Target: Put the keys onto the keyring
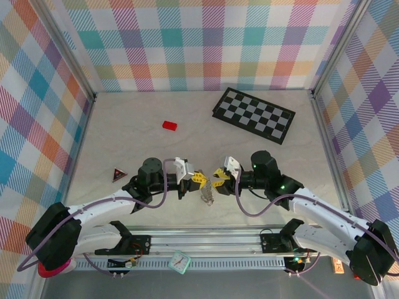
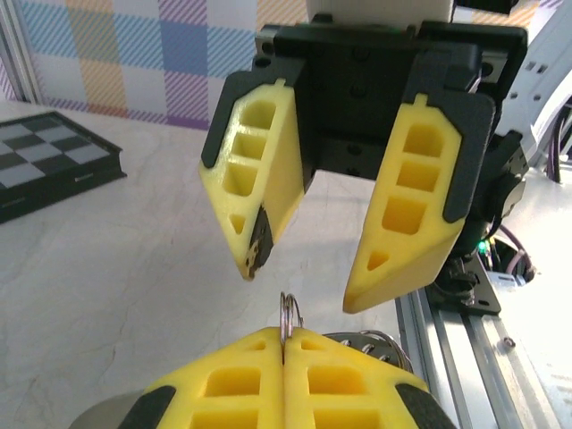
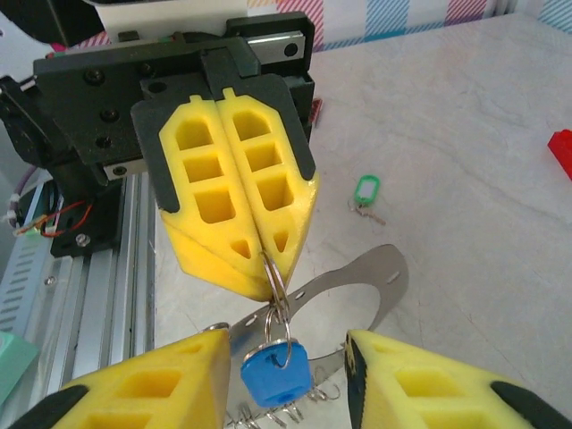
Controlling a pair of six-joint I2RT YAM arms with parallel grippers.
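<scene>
Tabletop (image 3: 465, 179): left end effector (image 3: 268, 266) pinches blue key (image 3: 275, 375); right end effector (image 2: 308, 284) spread around it.

A key (image 3: 275, 374) hangs under the left gripper (image 3: 265, 257), between the right gripper's (image 2: 304, 281) fingers, with the keyring (image 3: 384, 273) behind it. Beyond the left gripper lie a second key (image 3: 366, 190), the block (image 1: 169, 125) leftward and the checkerboard (image 1: 254, 114) rightward.

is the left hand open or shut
Shut: the left hand shows no gap at its tips, pinching a small metal ring that the blue key hangs from.
</scene>
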